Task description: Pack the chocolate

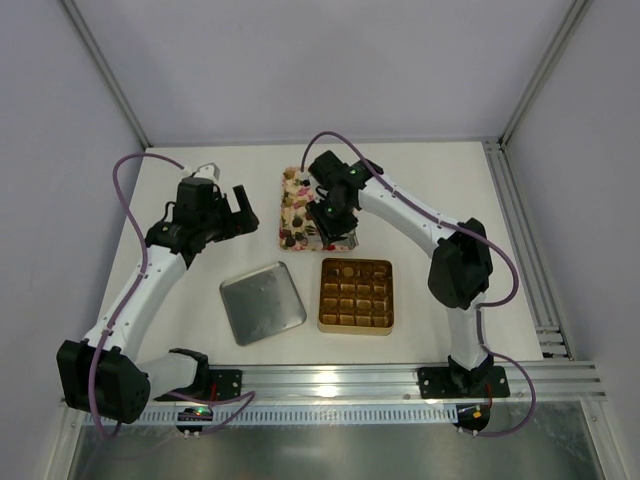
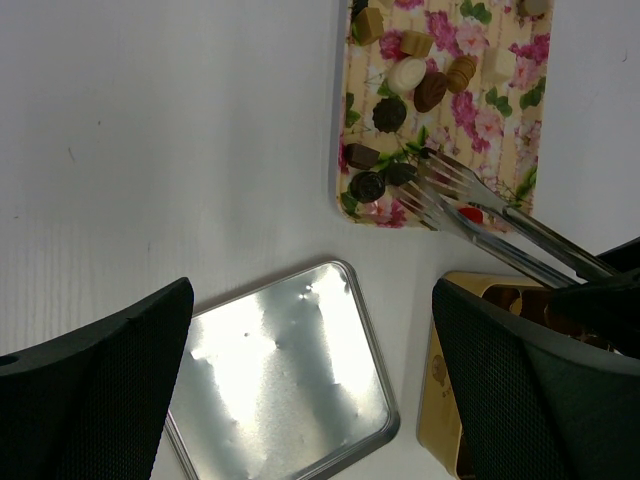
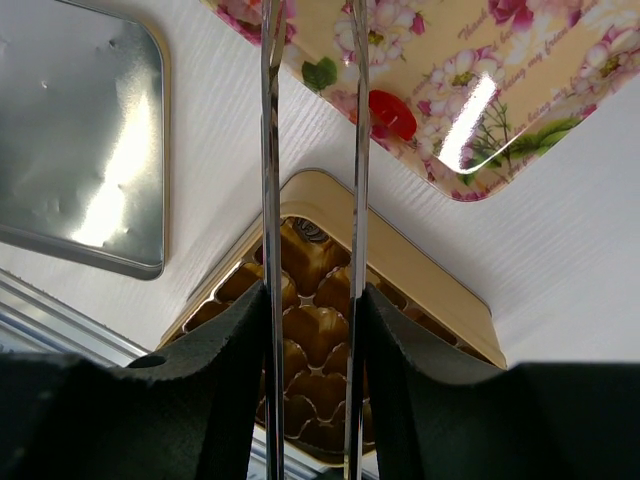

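The right gripper (image 3: 312, 300) is clamped on a pair of metal tongs (image 3: 270, 150). Its two black fingers press the blades from either side, and the blades run out ahead of it, side by side with a gap between them. Just past the gripper, close beside one blade, a red sweet (image 3: 392, 113) lies on the near corner of the pink-and-cream floral tray (image 3: 480, 90). I cannot tell whether the metal touches it. Seen from the other wrist, the forked ends of the tongs reach past the red sweet, to the dark chocolates farther along the tray's near end.

Farther out along the tray from the gripper, the rest of the chocolate (image 2: 390, 113) lies loose on the printed flowers. It is mostly dark brown rounds and lumps, with a few caramel-coloured pieces and a white one.

Under the gripper and back toward its arm's base sits the gold-brown box (image 3: 320, 335) with its grid of cells. The box's corner is close to the tray's corner but apart from it, and the cells that show are lined in gold. Off to the gripper's left, beyond the box, a shiny silver lid (image 1: 262, 302) lies flat on the white table (image 1: 250, 165).

The left gripper (image 2: 312, 295) hangs above the table on the far side of the tray from its partner. Its jaws are spread wide with nothing between them. The lid lies below it, and the tray's near end is just ahead.
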